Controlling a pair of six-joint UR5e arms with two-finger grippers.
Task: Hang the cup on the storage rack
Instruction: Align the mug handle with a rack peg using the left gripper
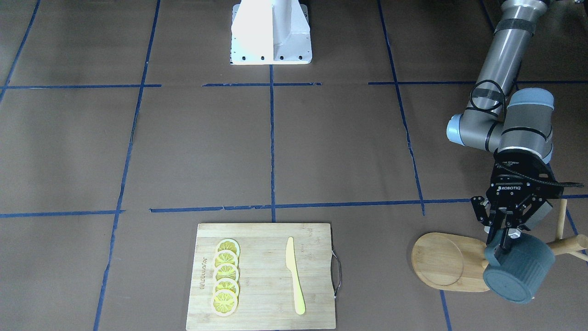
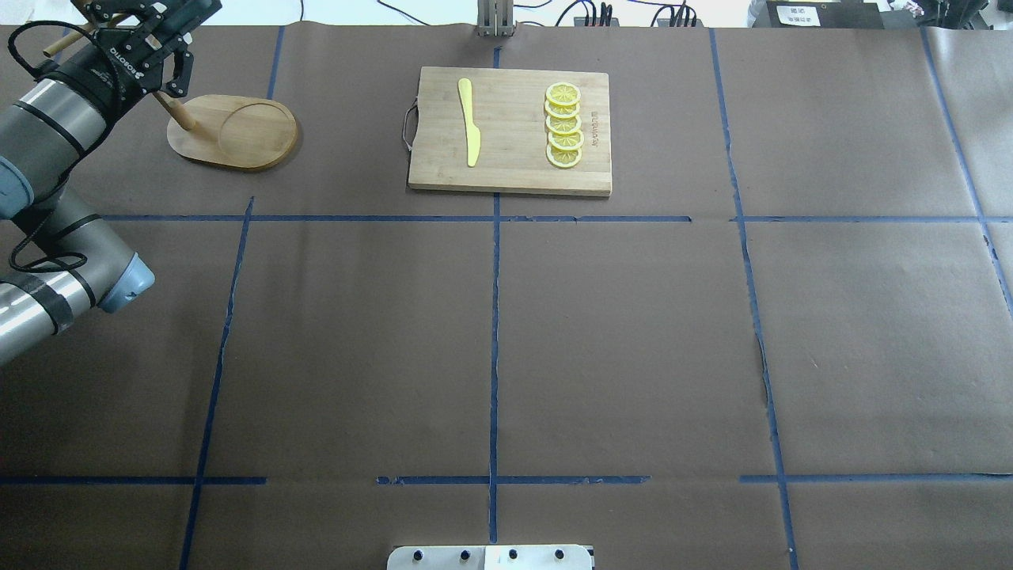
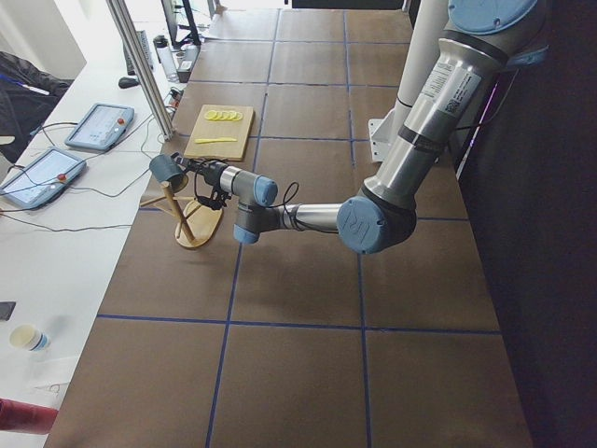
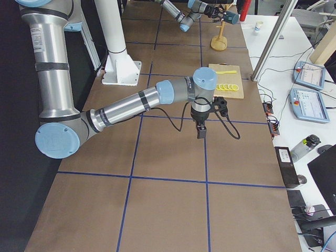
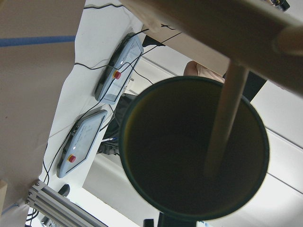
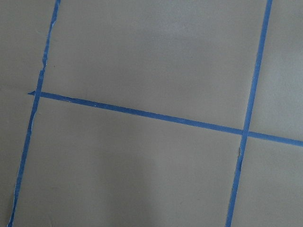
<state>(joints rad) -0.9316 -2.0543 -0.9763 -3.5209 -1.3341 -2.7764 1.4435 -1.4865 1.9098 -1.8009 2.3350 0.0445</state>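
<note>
My left gripper (image 1: 505,239) is shut on the cup (image 1: 521,269), a dark blue-grey ribbed mug held on its side in the air, gripped at its handle side. The cup hangs over the storage rack (image 1: 448,262), a bamboo mug tree with an oval base and angled pegs (image 1: 568,244). In the left wrist view a thin peg (image 5: 226,127) crosses the cup's dark mouth (image 5: 180,156); whether the handle is over a peg is hidden. The overhead view shows the left gripper (image 2: 150,36) above the rack's base (image 2: 237,131). My right gripper (image 4: 201,131) points down at bare table; it is open.
A wooden cutting board (image 1: 264,276) carries a row of lemon slices (image 1: 226,285) and a yellow knife (image 1: 294,276), left of the rack in the front-facing view. The robot's white base (image 1: 271,34) stands at the far side. Tablets (image 3: 93,126) lie on the side bench.
</note>
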